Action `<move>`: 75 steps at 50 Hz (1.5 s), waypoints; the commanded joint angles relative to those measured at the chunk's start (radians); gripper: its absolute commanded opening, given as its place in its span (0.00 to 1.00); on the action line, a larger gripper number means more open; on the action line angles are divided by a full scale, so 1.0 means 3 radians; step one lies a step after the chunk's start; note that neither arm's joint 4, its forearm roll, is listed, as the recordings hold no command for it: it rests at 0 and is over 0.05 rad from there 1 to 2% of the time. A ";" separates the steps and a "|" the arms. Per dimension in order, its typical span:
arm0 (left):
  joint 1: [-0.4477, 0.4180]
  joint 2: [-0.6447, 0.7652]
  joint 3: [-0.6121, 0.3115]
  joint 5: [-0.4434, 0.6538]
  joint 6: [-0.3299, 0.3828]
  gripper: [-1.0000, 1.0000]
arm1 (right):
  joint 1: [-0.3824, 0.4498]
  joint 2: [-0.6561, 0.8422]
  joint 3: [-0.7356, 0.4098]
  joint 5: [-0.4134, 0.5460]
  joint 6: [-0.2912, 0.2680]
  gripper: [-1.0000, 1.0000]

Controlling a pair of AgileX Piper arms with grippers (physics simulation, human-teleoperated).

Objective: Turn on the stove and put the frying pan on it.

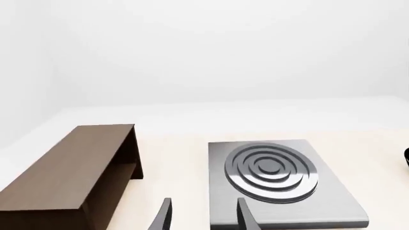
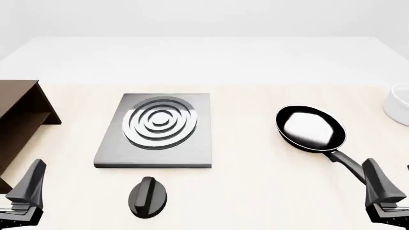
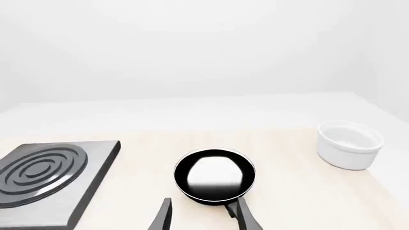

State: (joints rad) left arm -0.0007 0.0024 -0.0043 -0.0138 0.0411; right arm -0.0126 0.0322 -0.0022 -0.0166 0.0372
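Observation:
The stove (image 2: 191,151) is a flat grey plate with silver burner rings at the table's centre-left. Its black oval knob (image 2: 148,196) lies just in front of it. The frying pan (image 2: 311,128) sits to the right, glossy inside, with its handle (image 2: 345,160) pointing toward my right gripper (image 2: 377,184). My left gripper (image 2: 32,184) hovers at the near left, open and empty. In the left wrist view the open left gripper (image 1: 203,219) faces the stove (image 1: 319,206). In the right wrist view the open right gripper (image 3: 204,218) is just in front of the pan (image 3: 215,175), holding nothing.
A brown wooden shelf (image 2: 19,120) stands at the left edge, also in the left wrist view (image 1: 70,172). A white bowl (image 2: 399,103) sits at the far right, also in the right wrist view (image 3: 349,143). The stove's corner shows in the right wrist view (image 3: 76,201).

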 commanded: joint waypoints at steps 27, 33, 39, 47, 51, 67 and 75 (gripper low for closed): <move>-0.0281 0.0084 -0.2163 0.2380 0.0832 1.00 | 0.0036 0.0038 -0.0002 -0.0034 -0.0071 1.00; -0.0448 0.0510 -0.2426 0.2568 0.0805 1.00 | 0.0033 -0.0055 -0.0004 0.0050 -0.0055 1.00; -0.0560 0.0712 -0.2465 0.2872 0.0963 1.00 | 0.0035 -0.0050 -0.0003 0.0029 -0.0042 1.00; -0.0773 0.0887 -0.2349 0.3209 0.1128 1.00 | 0.0034 -0.0078 -0.0005 0.0035 -0.0022 1.00; -0.0785 0.0910 -0.2276 0.3280 0.1193 1.00 | 0.0034 -0.0084 -0.0005 0.0038 -0.0019 1.00; -0.0918 0.0906 -0.1526 0.2986 0.1271 1.00 | 0.0018 -0.0100 -0.0006 0.0028 -0.0031 1.00; -0.1029 0.0989 -0.1347 0.2817 0.1183 1.00 | 0.0013 -0.0103 -0.0006 0.0028 -0.0028 1.00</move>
State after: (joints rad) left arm -0.2659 0.2719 -0.4916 0.8758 0.4258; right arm -0.0114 0.0095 -0.0040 -0.0113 0.0428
